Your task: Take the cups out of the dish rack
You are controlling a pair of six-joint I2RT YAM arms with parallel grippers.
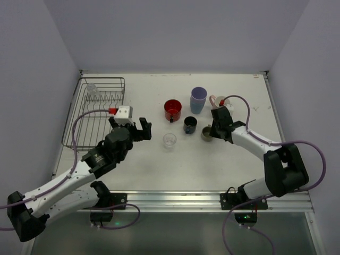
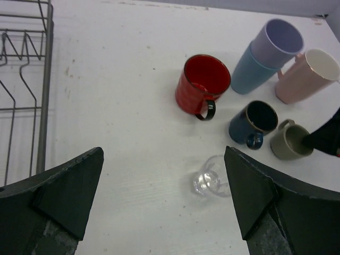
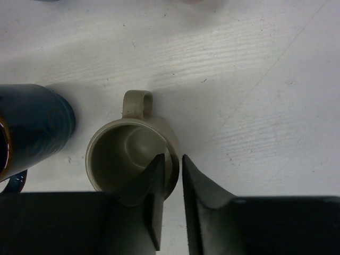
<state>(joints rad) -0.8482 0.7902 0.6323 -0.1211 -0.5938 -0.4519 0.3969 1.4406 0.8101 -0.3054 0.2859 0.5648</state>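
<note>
Fingers of the right tool (image 3: pixel 172 159) pinch the wall of the beige-olive ceramic mug (image 3: pixel 119 154), upright on the white tabletop (image 3: pixel 255 79); left tool (image 2: pixel 163 159) gapes wide, empty; one clear glass (image 1: pixel 91 89) sits in the dark wire dish rack (image 1: pixel 74 130), beyond and left of it, nearer that arm.

Dish rack (image 1: pixel 103 78) left — cups (image 1: pixel 172 110) right, on table (image 1: pixel 149 170)

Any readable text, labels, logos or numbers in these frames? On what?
None can be read in any view.
The red mug, dark blue cup, beige-olive mug, pink mug, lavender tumbler and clear glass show plain sides with no print.
The dish rack shows no tag.
The white block on the left wrist is too small to show any marking.
</note>
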